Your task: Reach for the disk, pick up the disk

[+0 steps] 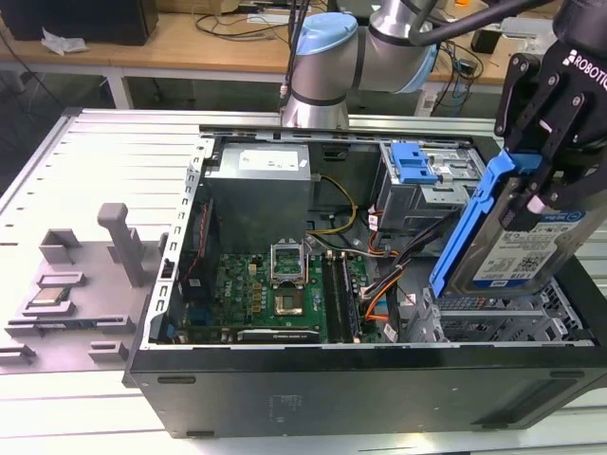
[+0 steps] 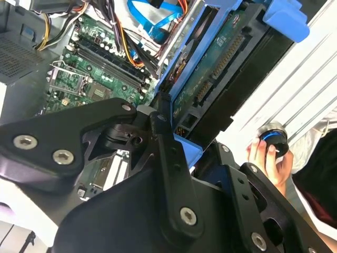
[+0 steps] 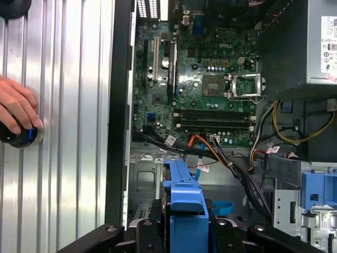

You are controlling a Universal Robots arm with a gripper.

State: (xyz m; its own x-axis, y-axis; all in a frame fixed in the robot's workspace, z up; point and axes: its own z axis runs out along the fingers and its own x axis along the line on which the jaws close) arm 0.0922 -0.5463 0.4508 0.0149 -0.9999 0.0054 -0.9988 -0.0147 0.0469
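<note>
Blue-bracketed disk (image 1: pixel 517 237) is up, tilted, clear above the case's (image 1: pixel 360 389) drive bay at three o'clock, gripper (image 1: pixel 539 185) jaws clamped on its top edge, open air around it.

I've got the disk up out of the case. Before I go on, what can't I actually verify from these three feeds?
- Tool contact on the disk: in the exterior view its black body covers the disk's top.
- The object under the hand: mostly covered by fingers.
</note>
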